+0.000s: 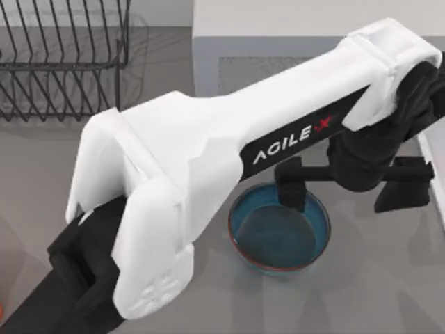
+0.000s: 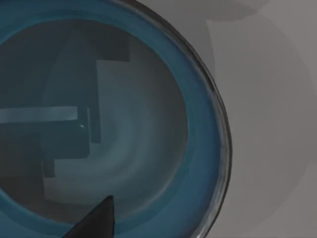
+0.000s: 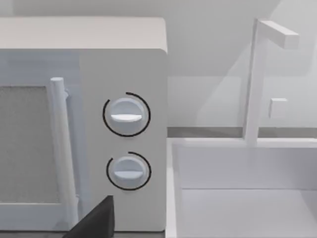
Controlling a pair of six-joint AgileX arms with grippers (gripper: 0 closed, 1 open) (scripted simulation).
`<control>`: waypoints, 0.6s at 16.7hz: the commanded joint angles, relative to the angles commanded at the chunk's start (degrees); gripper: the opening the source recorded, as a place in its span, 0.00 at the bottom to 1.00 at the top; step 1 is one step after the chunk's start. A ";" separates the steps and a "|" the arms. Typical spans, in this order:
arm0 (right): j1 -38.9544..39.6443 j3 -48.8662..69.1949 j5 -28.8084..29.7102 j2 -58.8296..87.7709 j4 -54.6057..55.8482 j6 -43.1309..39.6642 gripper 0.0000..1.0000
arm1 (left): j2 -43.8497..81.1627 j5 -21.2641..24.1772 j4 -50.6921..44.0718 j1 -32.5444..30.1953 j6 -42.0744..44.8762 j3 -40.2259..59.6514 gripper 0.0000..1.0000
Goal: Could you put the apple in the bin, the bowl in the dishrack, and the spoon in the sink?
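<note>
Bowl (image 1: 279, 235): teal-blue with a reddish-brown rim, upright on the table (image 1: 389, 292), right of the middle and toward the near edge, in front of the microwave (image 1: 278, 17). Not yet in the dishrack (image 1: 62, 62), which stands well apart at the far left corner with nothing between its visible prongs. Judged as the step in hand, and only at the reach-in stage.

Left gripper (image 1: 348, 186): hovering over the bowl's far right side, spread wide, pinching nothing. One finger (image 1: 290, 186) dipped just inside the far rim, the other off beyond the bowl toward the right edge. From the left wrist view, looking straight down into the glazed hollow, nothing lying in it but shadow.

Still to do for the bowl: close on the rim, lift, carry across the table to the far left corner, set down among the prongs.

Apple: perhaps the red sliver (image 1: 1, 309) at the left edge near the near corner; too little to tell. Spoon step cannot be judged; visible part of the sink (image 3: 237, 198) beside the microwave plain white.

Right gripper (image 3: 99, 220): idle, facing the microwave dials and the sink; cannot tell spread or pressed together.
</note>
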 joint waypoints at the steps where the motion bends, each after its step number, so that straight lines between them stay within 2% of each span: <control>1: 0.00 0.00 0.00 0.00 0.00 0.00 1.00 | -0.23 0.01 2.57 0.12 0.10 -2.92 1.00; 6: 0.00 0.00 0.00 0.00 0.00 0.00 1.00 | -0.87 0.02 14.48 0.44 0.43 -15.50 1.00; 10: 0.00 0.00 0.00 0.00 0.00 0.00 1.00 | -0.94 0.02 15.82 0.49 0.47 -16.86 1.00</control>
